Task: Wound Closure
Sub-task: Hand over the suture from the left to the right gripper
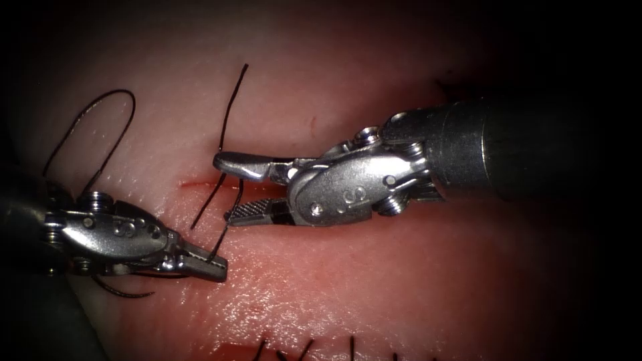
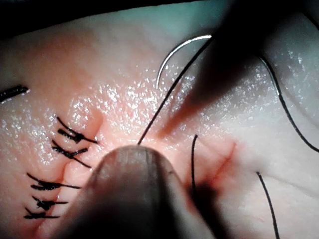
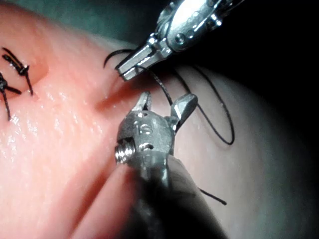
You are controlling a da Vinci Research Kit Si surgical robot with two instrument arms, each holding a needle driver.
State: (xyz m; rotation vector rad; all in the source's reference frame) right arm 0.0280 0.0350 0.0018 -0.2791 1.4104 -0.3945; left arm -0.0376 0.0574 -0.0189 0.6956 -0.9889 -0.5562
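**A:** We're over the cut (image 1: pixel 200 182) in the tissue (image 1: pixel 374 287), and both our tools are in play. Our left tool (image 1: pixel 212 267) sits below the cut in the endoscope view, jaws pinched together on the thread (image 1: pixel 227 230), which runs up from its tip toward the cut.

**B:** And our right tool (image 1: pixel 237 187) comes in from the right with its jaws spread wide apart, one above the cut line and one below, straddling that same strand. It grips nothing that we can see.

**A:** Where's the needle?

**B:** In the left wrist view there's a bright curved needle (image 2: pixel 174 55) lying on the tissue, well apart from the cut and free of both tools. It doesn't look to be in the tissue, though one end is hidden behind the dark shaft.

**A:** A loose thread tail (image 1: pixel 231 107) stands up above the cut, and a long loop (image 1: pixel 100 127) curls out behind our left tool. Finished stitches (image 2: pixel 60 149) sit on a separate wound, below this cut in the endoscope view.

**B:** We'd judge this as thread handling at a fresh stitch: one side held taut, the open jaws poised around the strand. Whether for a grip or a cut, we can't say.

**A:** Either way it calls for a steady held strand and a careful close on thread alone, not tissue.
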